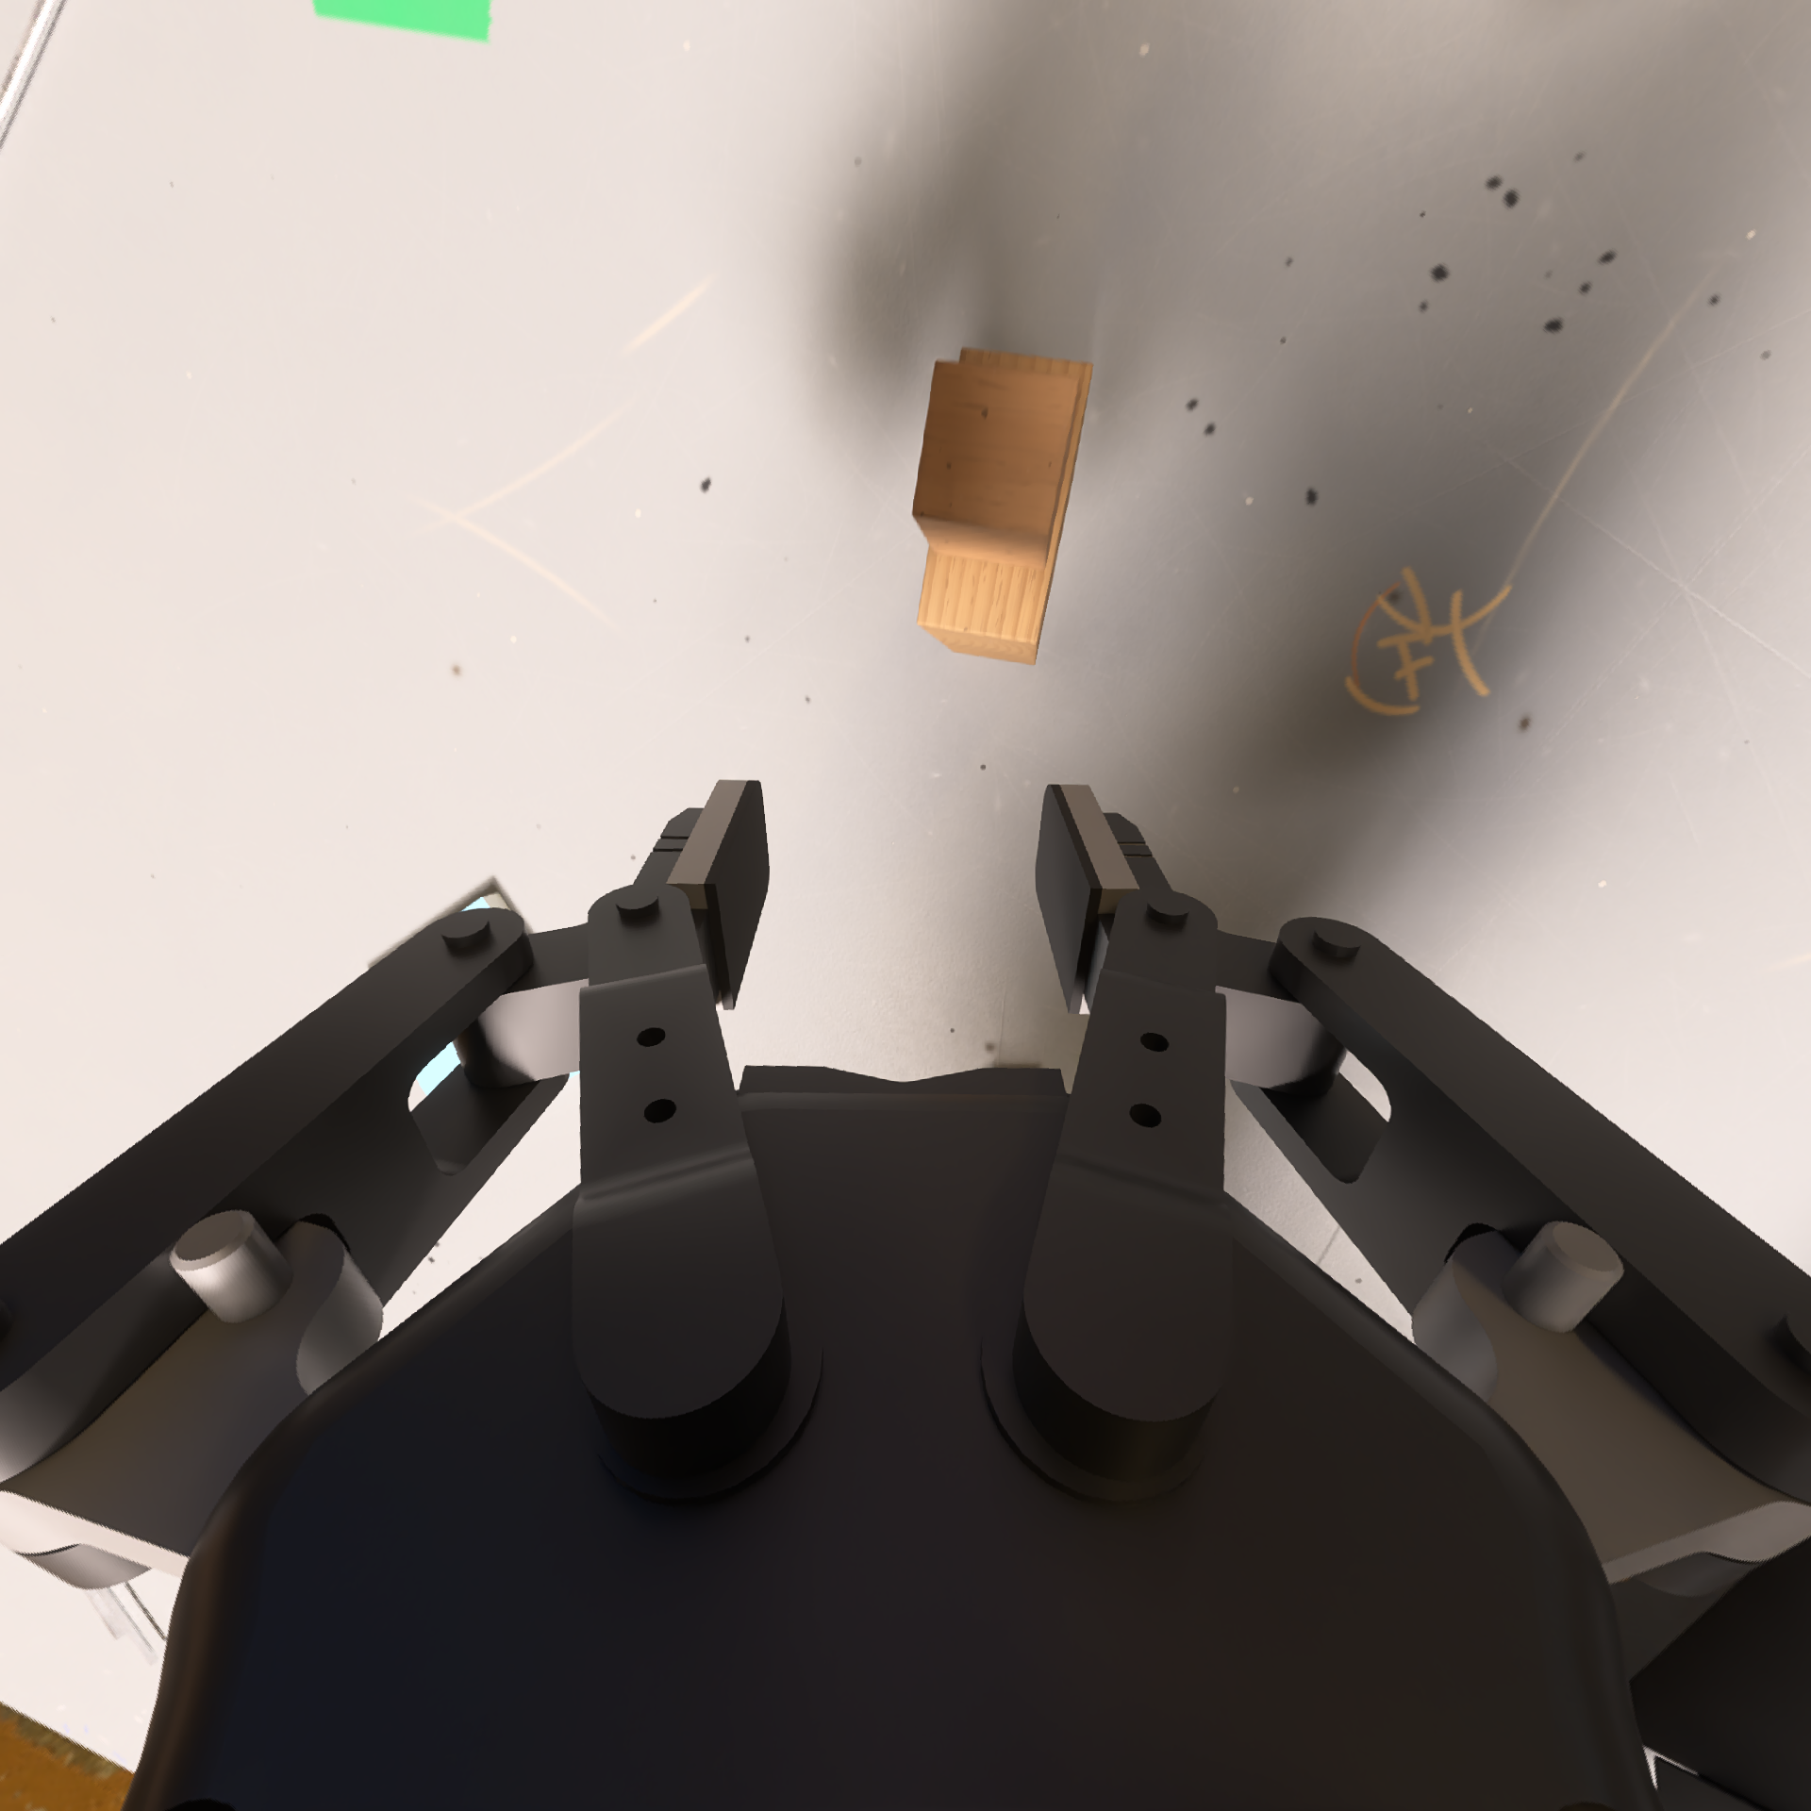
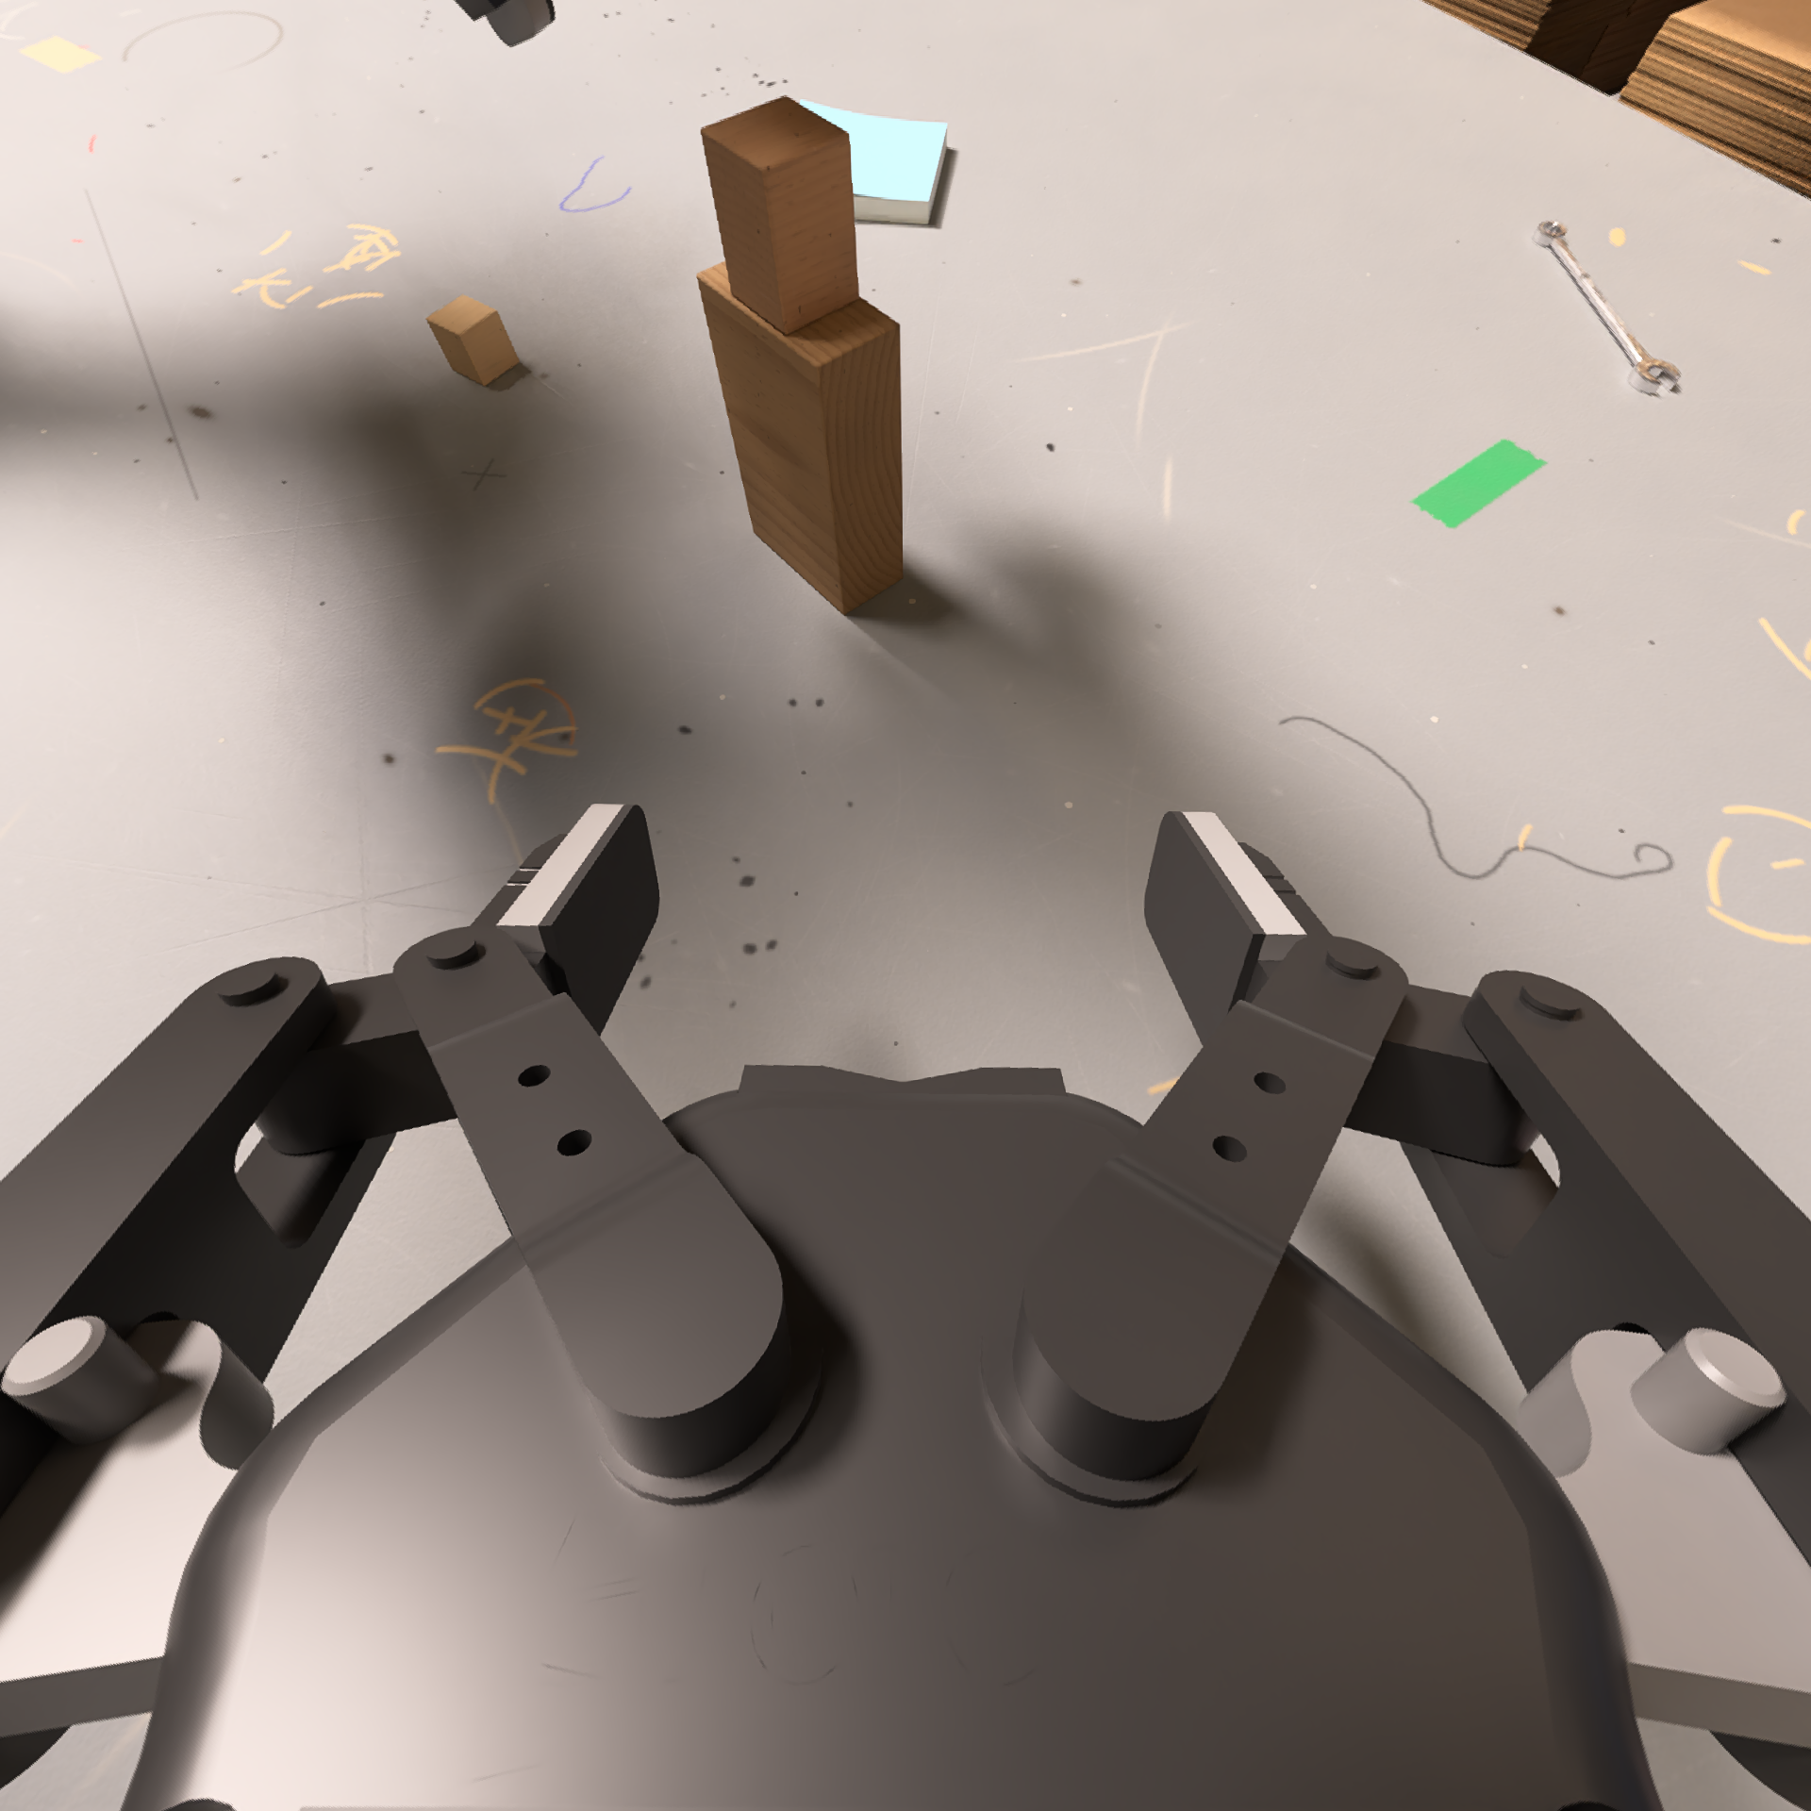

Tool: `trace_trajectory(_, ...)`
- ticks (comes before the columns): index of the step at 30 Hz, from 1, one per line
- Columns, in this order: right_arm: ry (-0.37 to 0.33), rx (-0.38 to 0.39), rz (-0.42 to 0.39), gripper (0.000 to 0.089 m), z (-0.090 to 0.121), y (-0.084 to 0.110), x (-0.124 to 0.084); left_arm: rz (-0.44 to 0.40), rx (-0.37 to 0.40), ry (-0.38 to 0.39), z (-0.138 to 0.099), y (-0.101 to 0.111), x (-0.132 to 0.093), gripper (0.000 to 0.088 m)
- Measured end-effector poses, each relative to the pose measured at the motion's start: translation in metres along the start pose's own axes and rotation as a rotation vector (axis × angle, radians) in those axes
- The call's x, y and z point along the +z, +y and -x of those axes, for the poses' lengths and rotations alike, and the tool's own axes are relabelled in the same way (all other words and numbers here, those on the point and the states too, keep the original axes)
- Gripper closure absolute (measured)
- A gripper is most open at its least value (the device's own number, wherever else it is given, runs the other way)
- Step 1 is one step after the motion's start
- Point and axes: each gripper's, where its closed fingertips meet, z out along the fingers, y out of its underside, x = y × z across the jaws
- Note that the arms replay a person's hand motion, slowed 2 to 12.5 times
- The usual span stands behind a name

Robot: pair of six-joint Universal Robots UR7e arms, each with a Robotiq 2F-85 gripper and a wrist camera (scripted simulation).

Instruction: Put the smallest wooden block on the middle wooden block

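Note:
The largest wooden block [image 2: 833, 461] stands upright on the table, and the middle wooden block [image 2: 784, 211] stands upright on top of it. The smallest wooden block [image 2: 475, 338], a light cube, lies on the table to the left of the stack, apart from it. My right gripper [image 2: 902, 843] is open and empty, high over the table, well short of the stack. My left gripper [image 1: 902, 813] is open and empty, high above the stack, looking down on the middle block [image 1: 995, 441] and the largest block's side [image 1: 983, 608]. The smallest block is not in the left wrist view.
A light blue notepad [image 2: 902, 167] lies behind the stack. A wrench [image 2: 1607, 304], a green tape strip [image 2: 1480, 480] and a grey string [image 2: 1450, 823] lie to the right. Wooden crates [image 2: 1666, 59] stand at the far right corner. The green tape also shows in the left wrist view [image 1: 402, 18].

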Motion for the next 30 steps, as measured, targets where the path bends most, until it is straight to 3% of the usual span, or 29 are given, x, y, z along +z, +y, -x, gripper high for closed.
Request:
trace_trajectory(16,-0.006,0.004,-0.004,0.0039,0.0,0.0,0.001,0.081,-0.093,-0.01,-0.011,0.074,0.003,0.0369)
trace_trajectory(30,-0.024,0.001,0.003,0.0039,0.005,-0.001,0.007,0.168,-0.102,0.032,-0.024,0.12,0.019,0.0365)
